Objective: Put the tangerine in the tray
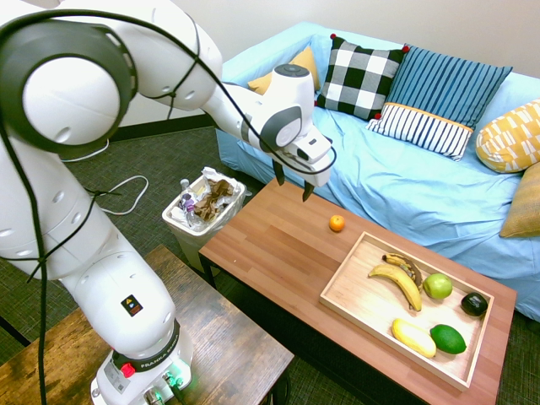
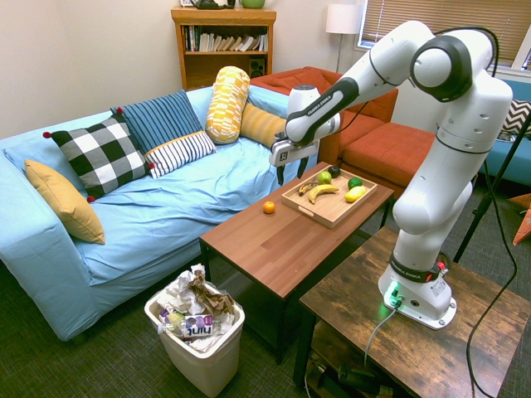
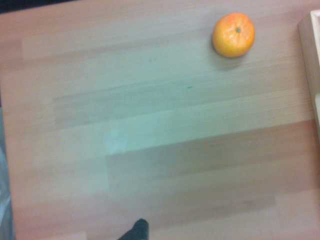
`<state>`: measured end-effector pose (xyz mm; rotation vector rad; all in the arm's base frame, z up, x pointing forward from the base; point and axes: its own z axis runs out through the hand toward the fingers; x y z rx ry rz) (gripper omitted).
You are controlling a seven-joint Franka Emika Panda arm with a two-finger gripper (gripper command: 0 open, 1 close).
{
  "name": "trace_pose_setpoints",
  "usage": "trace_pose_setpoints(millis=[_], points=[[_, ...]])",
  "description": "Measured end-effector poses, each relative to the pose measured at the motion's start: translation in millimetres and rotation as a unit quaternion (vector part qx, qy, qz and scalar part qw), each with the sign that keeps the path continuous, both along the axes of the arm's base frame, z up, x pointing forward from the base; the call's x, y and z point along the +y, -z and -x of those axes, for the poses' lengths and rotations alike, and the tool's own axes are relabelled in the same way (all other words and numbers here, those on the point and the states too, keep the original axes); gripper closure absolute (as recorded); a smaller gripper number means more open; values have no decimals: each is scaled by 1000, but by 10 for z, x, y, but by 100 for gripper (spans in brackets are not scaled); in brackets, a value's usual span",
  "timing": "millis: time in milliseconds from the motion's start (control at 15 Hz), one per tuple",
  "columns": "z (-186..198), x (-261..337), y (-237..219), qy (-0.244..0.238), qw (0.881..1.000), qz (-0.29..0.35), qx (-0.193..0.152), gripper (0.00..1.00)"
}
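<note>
The tangerine (image 1: 337,223) (image 2: 269,207) lies on the reddish-brown table (image 1: 270,245), just outside the far left corner of the pale wooden tray (image 1: 348,277) (image 2: 328,211). My gripper (image 1: 292,186) (image 2: 289,176) hangs open and empty above the table's sofa-side end, a short way from the fruit and higher than it. The wrist view looks down on the table top, with the tangerine (image 3: 233,34) near one corner and a sliver of the tray's rim (image 3: 313,65) at the edge.
The tray holds two bananas (image 1: 401,278), a green apple (image 1: 437,286), a lemon (image 1: 413,337), a lime (image 1: 448,338) and a dark avocado (image 1: 474,305). A full waste bin (image 1: 202,207) stands by the table's end. A blue sofa (image 1: 396,177) runs behind it.
</note>
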<state>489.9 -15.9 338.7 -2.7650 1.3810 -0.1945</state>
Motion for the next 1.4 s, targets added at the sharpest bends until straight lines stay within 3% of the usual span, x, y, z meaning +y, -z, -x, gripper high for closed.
trace_pose_setpoints(millis=[400, 667, 1000, 1333, 1400], points=[[-1076, -199, 708, 50, 999, 8, 1, 0], [-1577, -286, 1265, 72, 997, 19, 17, 0], [-1905, -403, 1844, 87, 994, 26, 54, 0], [-1972, -477, 2327, 94, 992, 33, 82, 0], [-1971, -476, 2360, 94, 991, 33, 84, 100]])
